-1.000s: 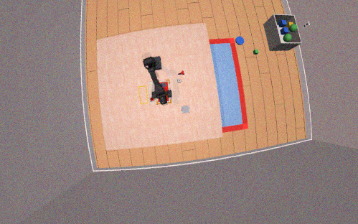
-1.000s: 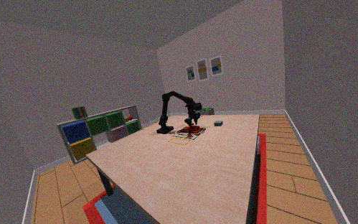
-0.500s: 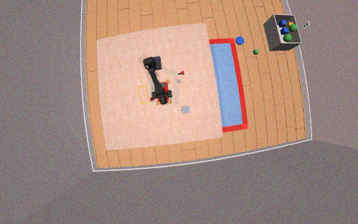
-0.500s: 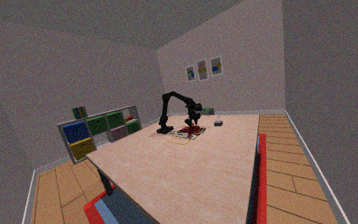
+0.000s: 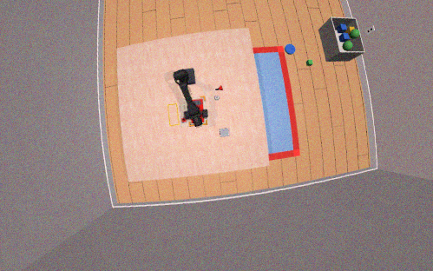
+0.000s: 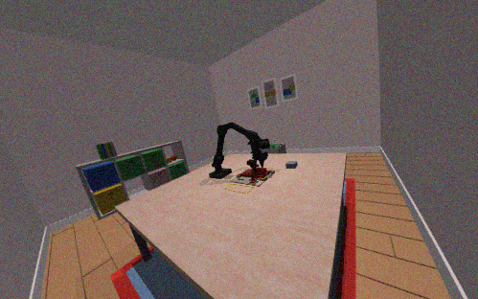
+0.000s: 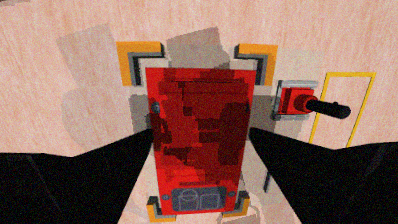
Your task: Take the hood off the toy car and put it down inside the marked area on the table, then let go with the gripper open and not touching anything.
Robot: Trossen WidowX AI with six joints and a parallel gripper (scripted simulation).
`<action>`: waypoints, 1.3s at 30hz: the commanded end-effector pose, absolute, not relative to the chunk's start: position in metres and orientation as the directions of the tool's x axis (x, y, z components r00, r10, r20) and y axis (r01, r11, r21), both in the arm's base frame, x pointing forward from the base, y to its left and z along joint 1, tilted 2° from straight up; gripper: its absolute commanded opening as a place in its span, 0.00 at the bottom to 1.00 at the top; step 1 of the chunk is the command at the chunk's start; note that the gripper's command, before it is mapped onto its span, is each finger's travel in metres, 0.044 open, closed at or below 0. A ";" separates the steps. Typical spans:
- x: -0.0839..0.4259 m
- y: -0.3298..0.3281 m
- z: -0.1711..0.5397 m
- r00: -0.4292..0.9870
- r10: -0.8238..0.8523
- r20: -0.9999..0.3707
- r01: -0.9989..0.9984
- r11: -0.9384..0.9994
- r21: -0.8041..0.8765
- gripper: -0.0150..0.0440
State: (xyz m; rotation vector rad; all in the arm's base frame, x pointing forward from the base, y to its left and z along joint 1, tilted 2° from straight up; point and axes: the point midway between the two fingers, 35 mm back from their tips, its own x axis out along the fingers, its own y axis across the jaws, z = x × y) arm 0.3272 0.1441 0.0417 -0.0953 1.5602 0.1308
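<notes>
Gripper (image 5: 196,114) (image 6: 259,165) (image 7: 202,132) wide, holding nothing

Fingers flank the red panel (image 7: 200,135) (contact unclear); only the wrist view shows its dark rectangle (image 7: 199,199).

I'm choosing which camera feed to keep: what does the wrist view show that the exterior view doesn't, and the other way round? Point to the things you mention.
Only the wrist view: the dark panel (image 7: 199,199) at one end of the red hood's top face.

Only the exterior view: three framed pictures (image 6: 254,98) (image 6: 270,93) (image 6: 288,87) on the wall, and the shelf unit (image 6: 81,166) with its coloured bins.

Both: the red hood (image 7: 200,120) (image 6: 261,171), the yellow outline (image 7: 350,75) (image 6: 239,193) on the table, and the open pincer (image 7: 202,132) (image 6: 258,166).
</notes>
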 end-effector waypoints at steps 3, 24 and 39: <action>0.324 0.144 0.036 -0.004 0.023 -1.000 -0.139 0.990 0.024 1.00; 0.327 0.144 0.033 0.004 0.022 -1.000 -0.144 0.989 0.022 0.80; 0.327 0.144 0.037 0.004 0.023 -1.000 -0.144 0.989 0.022 0.36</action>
